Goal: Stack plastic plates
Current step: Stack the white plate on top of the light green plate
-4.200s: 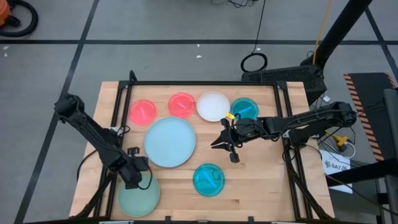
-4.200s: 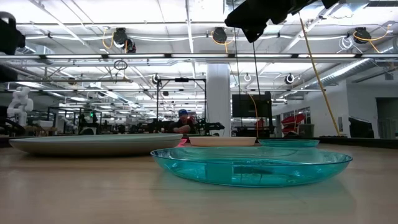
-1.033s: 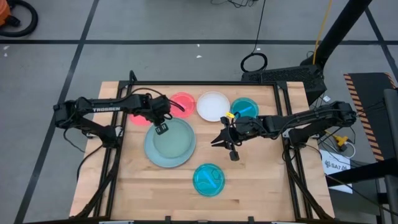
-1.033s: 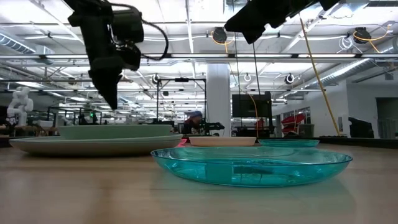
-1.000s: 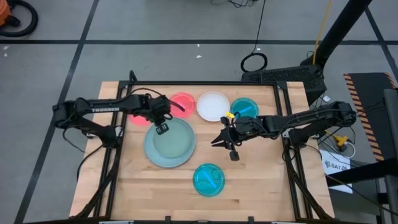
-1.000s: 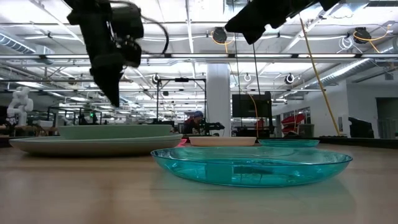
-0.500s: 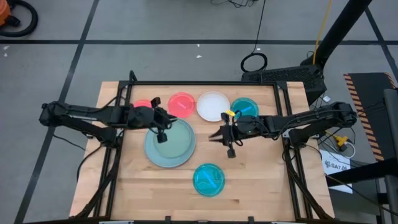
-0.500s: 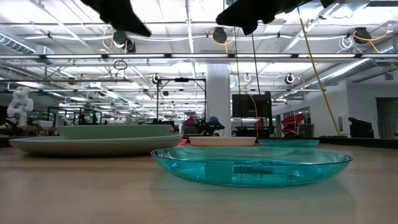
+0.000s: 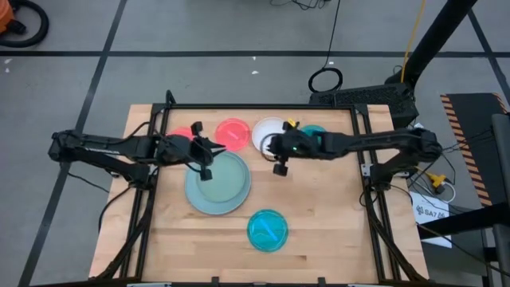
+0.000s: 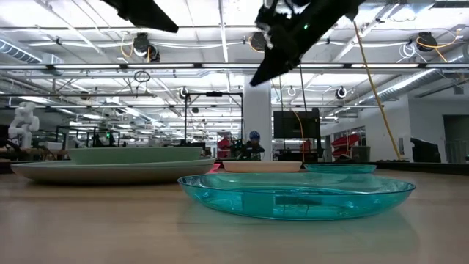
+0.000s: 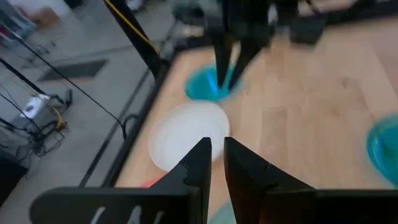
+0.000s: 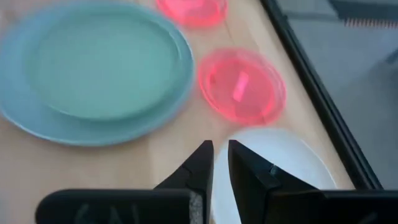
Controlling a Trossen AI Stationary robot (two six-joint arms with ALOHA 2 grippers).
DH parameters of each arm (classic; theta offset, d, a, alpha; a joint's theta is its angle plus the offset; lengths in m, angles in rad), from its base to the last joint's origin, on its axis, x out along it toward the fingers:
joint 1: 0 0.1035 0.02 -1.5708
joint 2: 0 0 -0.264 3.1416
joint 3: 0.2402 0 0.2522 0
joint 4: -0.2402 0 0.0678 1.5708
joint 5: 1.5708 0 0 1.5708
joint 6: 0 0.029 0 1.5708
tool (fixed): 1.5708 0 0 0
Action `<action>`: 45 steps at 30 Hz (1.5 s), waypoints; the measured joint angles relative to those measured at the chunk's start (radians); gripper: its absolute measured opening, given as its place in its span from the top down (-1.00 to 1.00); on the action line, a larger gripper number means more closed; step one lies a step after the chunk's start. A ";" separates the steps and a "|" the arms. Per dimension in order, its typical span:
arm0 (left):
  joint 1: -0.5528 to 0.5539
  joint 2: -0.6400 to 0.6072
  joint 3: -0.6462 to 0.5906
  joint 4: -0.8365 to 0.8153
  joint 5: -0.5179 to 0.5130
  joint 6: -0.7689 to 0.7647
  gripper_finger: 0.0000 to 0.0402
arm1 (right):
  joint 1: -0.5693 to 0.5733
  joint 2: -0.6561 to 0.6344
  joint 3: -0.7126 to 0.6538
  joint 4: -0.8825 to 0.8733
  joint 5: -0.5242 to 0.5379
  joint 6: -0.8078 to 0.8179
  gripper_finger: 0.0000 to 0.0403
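Note:
The pale green plate [image 9: 221,178] lies on the pale blue plate [image 9: 196,198] at the table's middle. Along the far edge lie two pink plates [image 9: 233,134] [image 9: 182,134], a white plate [image 9: 263,130] and a teal plate [image 9: 315,132], partly under my right arm. Another teal plate [image 9: 267,229] lies near the front. My left gripper [image 9: 211,150] hangs shut and empty above the blue plate's far left rim. My right gripper [image 9: 269,146], shut and empty, hovers over the white plate's [image 12: 280,168] near edge.
A black frame [image 9: 263,106] runs around the table's far and side edges. Bare wood [image 9: 335,215] lies at the right and near parts of the table. In the low view, the near teal plate [image 10: 293,194] fills the foreground, with the workshop and a person beyond.
My left gripper has risen from just above the green plate, its arm stretching out flat. My right gripper has swung toward the table's far edge and left, ending over the white plate. The green plate has moved from the table's near left onto the blue plate.

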 joint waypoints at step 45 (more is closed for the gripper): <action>0.106 -0.370 -0.154 0.022 -0.019 0.049 0.75 | -0.173 0.421 0.060 -0.052 -0.233 -0.009 0.12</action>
